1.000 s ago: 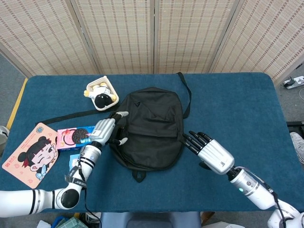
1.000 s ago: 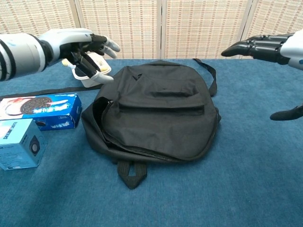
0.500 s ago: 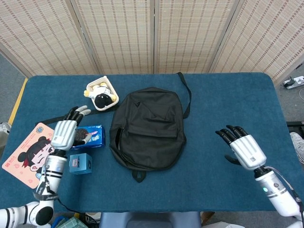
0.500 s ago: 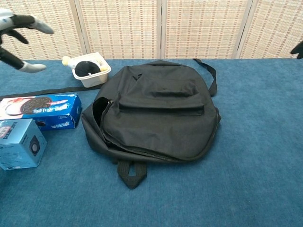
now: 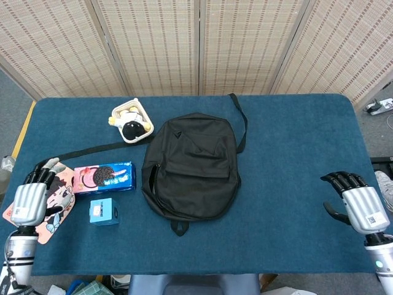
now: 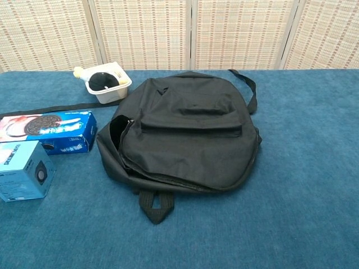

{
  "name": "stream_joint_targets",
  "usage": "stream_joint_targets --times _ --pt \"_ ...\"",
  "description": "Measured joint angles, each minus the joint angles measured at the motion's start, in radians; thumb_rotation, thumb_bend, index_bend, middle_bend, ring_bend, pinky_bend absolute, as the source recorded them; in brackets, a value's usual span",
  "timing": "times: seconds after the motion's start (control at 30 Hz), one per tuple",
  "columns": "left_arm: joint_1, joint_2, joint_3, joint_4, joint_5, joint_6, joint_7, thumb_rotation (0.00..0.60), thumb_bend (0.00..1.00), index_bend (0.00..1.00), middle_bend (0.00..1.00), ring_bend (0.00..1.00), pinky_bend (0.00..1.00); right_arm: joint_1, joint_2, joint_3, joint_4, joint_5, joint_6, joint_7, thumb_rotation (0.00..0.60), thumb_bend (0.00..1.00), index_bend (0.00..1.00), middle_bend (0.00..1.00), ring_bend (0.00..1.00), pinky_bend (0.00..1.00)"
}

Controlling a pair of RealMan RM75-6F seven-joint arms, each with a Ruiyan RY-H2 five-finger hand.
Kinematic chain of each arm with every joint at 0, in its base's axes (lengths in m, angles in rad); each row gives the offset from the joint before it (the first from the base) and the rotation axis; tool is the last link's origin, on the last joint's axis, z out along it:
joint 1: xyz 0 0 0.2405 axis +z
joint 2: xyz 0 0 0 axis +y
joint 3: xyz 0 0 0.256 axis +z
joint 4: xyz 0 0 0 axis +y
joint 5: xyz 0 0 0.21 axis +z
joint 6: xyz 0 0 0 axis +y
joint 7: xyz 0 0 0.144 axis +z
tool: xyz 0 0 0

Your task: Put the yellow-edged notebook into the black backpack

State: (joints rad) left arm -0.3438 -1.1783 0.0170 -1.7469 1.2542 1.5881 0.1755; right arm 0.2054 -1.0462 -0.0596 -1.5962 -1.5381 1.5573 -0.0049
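The black backpack (image 5: 191, 166) (image 6: 179, 137) lies flat in the middle of the blue table, its side zipper gaping on the left. The yellow-edged notebook (image 5: 60, 195), pink with a cartoon face, lies at the near left corner. My left hand (image 5: 29, 200) hovers over it with fingers spread and hides most of the cover. Whether the hand touches the notebook I cannot tell. My right hand (image 5: 359, 204) is at the table's near right edge, fingers apart and empty. Neither hand shows in the chest view.
A blue cookie box (image 5: 103, 176) (image 6: 47, 130) and a small light-blue box (image 5: 104, 211) (image 6: 22, 170) sit between the notebook and the backpack. A white tray with a toy (image 5: 131, 120) (image 6: 107, 83) stands behind them. A black strap (image 5: 80, 152) trails left.
Both hands have drawn back from the backpack toward the near corners. The left went from the cookie box to over the notebook, the right to the right edge. Both have left the chest view.
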Motion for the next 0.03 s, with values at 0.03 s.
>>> stream_joint_targets --times 0.03 --pt "0.021 0.004 0.005 0.001 0.014 0.021 -0.003 0.600 0.26 0.30 0.14 0.09 0.17 -0.011 -0.002 0.002 0.000 0.001 0.009 -0.002 0.600 0.25 0.27 0.29 0.22 0.25"
